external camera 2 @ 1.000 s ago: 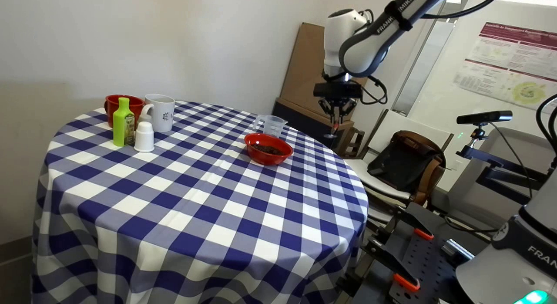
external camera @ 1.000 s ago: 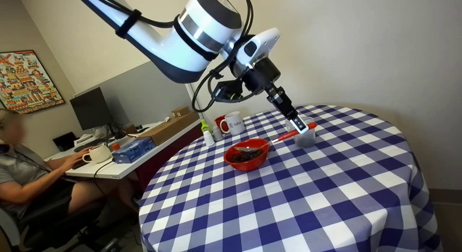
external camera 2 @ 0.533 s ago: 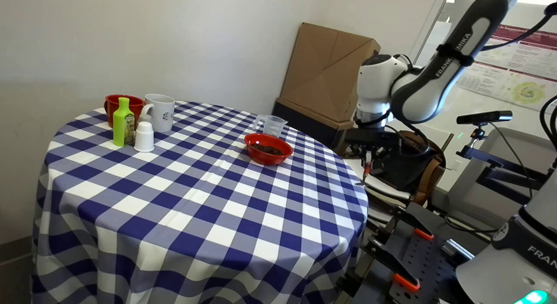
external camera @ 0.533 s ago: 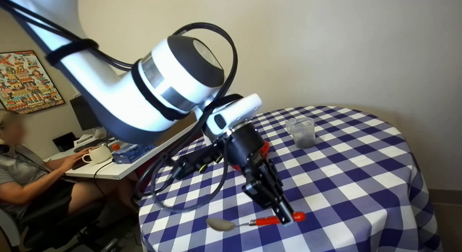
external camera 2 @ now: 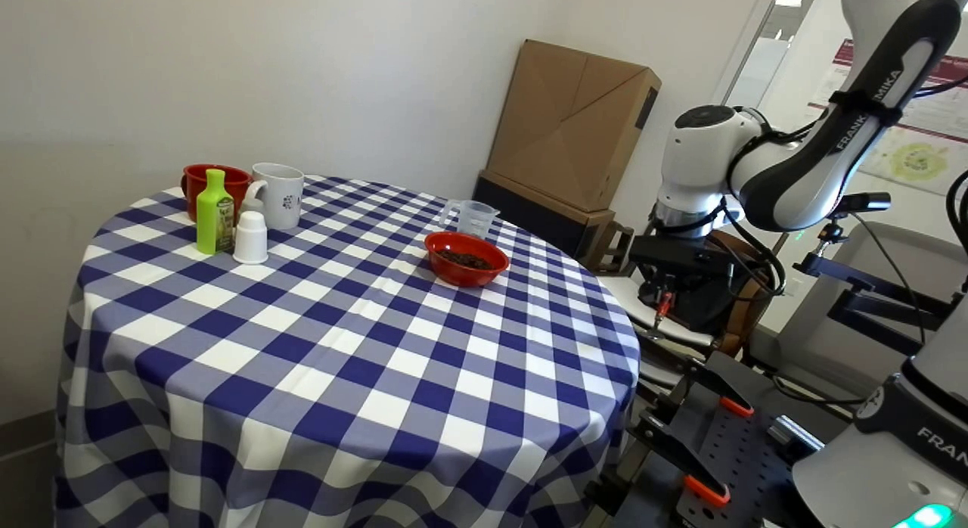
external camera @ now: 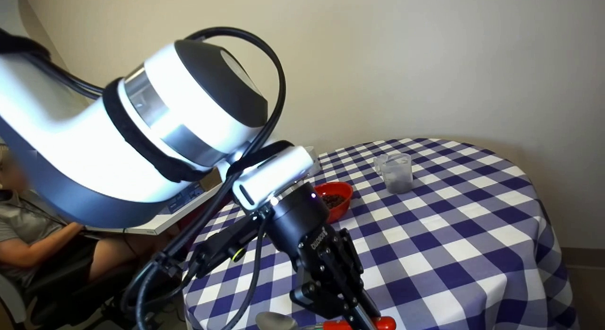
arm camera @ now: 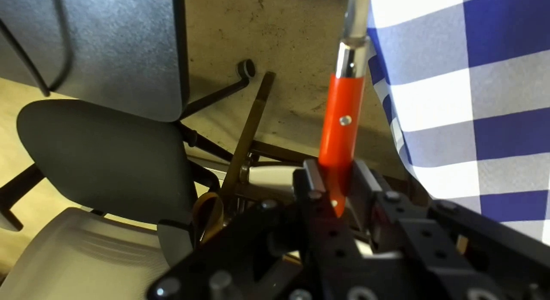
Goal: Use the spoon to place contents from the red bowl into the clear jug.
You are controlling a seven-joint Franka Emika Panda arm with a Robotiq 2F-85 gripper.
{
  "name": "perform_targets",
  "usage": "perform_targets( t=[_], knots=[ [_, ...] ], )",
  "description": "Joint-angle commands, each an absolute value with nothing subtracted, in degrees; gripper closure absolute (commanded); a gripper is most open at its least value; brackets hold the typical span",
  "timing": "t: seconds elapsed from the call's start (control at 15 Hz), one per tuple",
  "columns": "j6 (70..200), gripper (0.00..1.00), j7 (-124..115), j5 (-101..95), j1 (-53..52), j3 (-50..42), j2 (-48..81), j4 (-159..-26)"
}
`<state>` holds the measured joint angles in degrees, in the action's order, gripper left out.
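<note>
Gleaming, red-handled, silver-collared spoon [arm camera: 345,100]

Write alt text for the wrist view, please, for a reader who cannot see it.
The gripper holds a red-handled spoon, its far end cut off at the top. A checked cloth spreads at right; floor and a dark chair lie to its left.
</note>
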<state>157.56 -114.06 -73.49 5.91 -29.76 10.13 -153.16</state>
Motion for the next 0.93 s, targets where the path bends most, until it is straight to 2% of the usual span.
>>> perform_targets(
  t=[0.0,0.87],
  knots=[
    [158.86,0.95,-116.20,-73.63,5.88,-29.93,6.73,-154.57],
    [160.80,0.95,-110.41,-50.86,4.96,-21.14,10.79,-148.50]
  ],
)
